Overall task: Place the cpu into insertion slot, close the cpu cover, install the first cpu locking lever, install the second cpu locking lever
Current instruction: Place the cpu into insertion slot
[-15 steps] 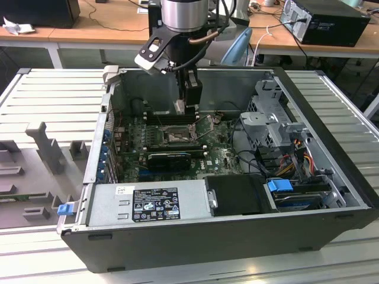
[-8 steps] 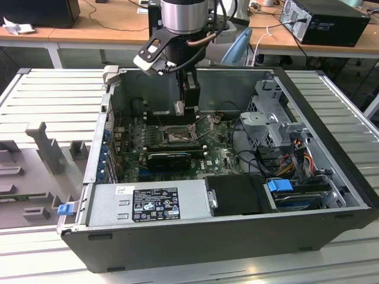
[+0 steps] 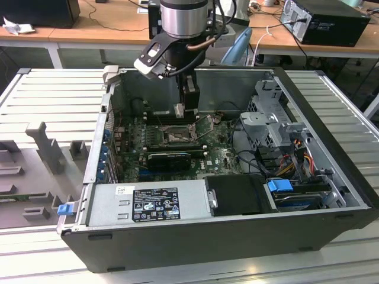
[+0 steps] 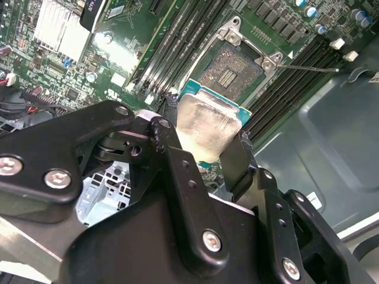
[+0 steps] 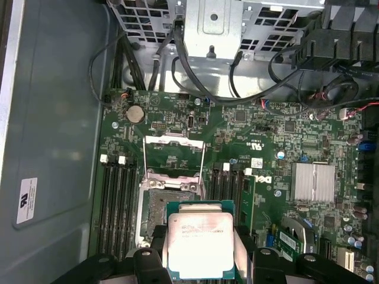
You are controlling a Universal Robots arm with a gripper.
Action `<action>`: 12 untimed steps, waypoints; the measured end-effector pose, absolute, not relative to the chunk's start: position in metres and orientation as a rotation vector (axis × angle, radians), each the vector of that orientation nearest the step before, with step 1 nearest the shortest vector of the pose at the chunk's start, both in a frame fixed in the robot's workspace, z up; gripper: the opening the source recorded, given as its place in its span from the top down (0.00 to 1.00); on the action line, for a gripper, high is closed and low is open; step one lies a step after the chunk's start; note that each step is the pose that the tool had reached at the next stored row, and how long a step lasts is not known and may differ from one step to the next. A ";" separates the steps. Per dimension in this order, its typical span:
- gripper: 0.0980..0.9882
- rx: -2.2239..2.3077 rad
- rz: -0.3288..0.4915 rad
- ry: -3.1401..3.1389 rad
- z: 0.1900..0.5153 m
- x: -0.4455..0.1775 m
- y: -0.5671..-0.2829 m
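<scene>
Silvery cpu (image 5: 199, 242) clamped in jaws over uncovered insertion slot (image 4: 231, 72).

**Chip Over the Socket in the Open Case**

The black two-finger gripper (image 4: 204, 142) holds the flat silvery square cpu (image 5: 200, 245) between its fingers, just above the green circuit board (image 5: 266, 130). The square black-framed insertion slot (image 5: 159, 207) lies partly under the cpu, between two rows of long black memory slots (image 5: 115, 201). The thin metal cpu cover (image 5: 174, 155) lies open just past the slot. In the exterior view the board lies in the dark metal computer case (image 3: 207, 242), behind the grey power box (image 3: 148, 204).
</scene>
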State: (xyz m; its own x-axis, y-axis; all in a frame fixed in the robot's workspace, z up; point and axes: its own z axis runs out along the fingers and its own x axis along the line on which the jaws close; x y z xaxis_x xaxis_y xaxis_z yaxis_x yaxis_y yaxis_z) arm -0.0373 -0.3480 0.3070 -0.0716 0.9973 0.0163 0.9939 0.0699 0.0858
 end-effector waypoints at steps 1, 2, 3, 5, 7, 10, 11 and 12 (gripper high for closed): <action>0.52 2.108 0.114 2.263 0.306 -0.037 -0.348; 0.52 2.108 0.114 2.263 0.306 -0.037 -0.348; 0.52 2.108 0.114 2.263 0.306 -0.037 -0.348; 0.52 2.108 0.114 2.263 0.305 -0.037 -0.348; 0.52 2.108 0.114 2.263 0.303 -0.037 -0.348; 0.52 2.108 0.114 2.263 0.302 -0.037 -0.348; 0.52 2.108 0.114 2.263 0.301 -0.037 -0.348; 0.52 2.108 0.114 2.263 0.301 -0.037 -0.348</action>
State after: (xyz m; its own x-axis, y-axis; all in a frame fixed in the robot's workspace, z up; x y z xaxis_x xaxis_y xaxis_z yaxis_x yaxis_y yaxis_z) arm -0.0372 -0.3480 0.3007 -0.0713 0.9973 0.0163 0.9939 0.0697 0.0857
